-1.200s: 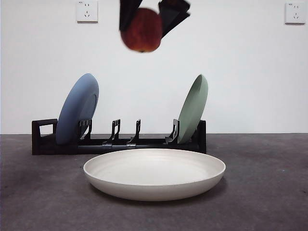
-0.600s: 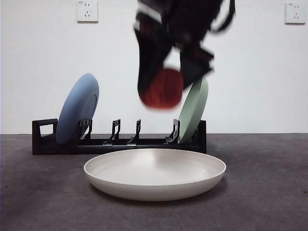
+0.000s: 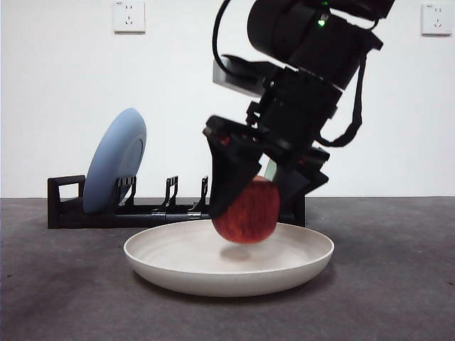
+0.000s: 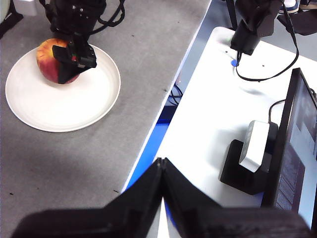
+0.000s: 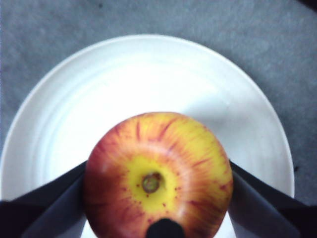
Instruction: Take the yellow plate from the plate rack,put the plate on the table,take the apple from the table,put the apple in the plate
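Observation:
The yellow plate [image 3: 163,263] lies flat on the table [image 3: 57,298] in front of the plate rack [image 3: 142,211]. My right gripper [image 3: 250,202] is shut on the red apple [image 3: 245,217] and holds it low over the plate's middle, a small gap and a shadow beneath it. In the right wrist view the apple [image 5: 158,173] sits between the two jaws [image 5: 156,198], stem end up, above the plate [image 5: 148,69]. The left wrist view shows the plate [image 4: 59,106] and apple [image 4: 47,62] from afar. My left gripper [image 4: 161,168] is shut and empty beyond the table's edge.
A blue plate [image 3: 115,167] stands in the rack's left end. A pale green plate [image 3: 270,169] at the right end is mostly hidden behind the arm. A white desk [image 4: 213,124] with a monitor and cables lies beside the table.
My right gripper has come down with the apple from high near the top of the front view to just over the plate. The plate and rack have not moved.

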You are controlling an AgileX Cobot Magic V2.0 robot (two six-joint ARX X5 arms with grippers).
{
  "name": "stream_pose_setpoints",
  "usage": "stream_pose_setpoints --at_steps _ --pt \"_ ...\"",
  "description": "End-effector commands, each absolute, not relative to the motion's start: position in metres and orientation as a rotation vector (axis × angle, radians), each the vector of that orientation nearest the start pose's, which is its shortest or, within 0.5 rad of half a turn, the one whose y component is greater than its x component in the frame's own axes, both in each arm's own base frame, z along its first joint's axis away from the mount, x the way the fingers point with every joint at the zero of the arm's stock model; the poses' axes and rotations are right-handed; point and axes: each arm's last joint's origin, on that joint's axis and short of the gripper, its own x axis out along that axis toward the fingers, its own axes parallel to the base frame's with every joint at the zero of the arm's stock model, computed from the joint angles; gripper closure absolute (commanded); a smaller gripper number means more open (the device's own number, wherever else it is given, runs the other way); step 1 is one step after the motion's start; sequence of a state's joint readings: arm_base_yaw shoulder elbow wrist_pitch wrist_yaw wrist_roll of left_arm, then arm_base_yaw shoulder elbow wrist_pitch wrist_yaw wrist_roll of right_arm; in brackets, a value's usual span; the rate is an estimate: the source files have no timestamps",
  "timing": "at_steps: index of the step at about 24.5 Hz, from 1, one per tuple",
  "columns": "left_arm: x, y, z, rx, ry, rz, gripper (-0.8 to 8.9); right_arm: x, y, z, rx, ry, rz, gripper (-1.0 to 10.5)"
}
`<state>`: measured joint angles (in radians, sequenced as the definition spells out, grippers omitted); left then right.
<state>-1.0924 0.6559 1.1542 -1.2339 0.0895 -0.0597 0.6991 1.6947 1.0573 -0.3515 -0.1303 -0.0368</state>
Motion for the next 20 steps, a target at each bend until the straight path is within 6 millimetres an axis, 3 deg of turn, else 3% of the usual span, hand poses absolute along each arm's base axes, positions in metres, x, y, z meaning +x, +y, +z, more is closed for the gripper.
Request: stream_pose_setpoints --at_steps 1,17,20 --pt "0.03 -0.064 0.37 0.332 0.703 -1.112 8.2 0.256 0.221 0.177 -0.317 0.99 0.77 9.6" --pt "0.03 -0.064 0.37 0.331 0.707 -1.117 8.2 0.253 0.218 0.155 -0.333 1.066 0.757 9.6" --pt "0.03 -0.064 0.37 0.331 0.708 -1.118 8.2 0.253 0.218 0.155 -0.329 1.068 0.755 8.7"
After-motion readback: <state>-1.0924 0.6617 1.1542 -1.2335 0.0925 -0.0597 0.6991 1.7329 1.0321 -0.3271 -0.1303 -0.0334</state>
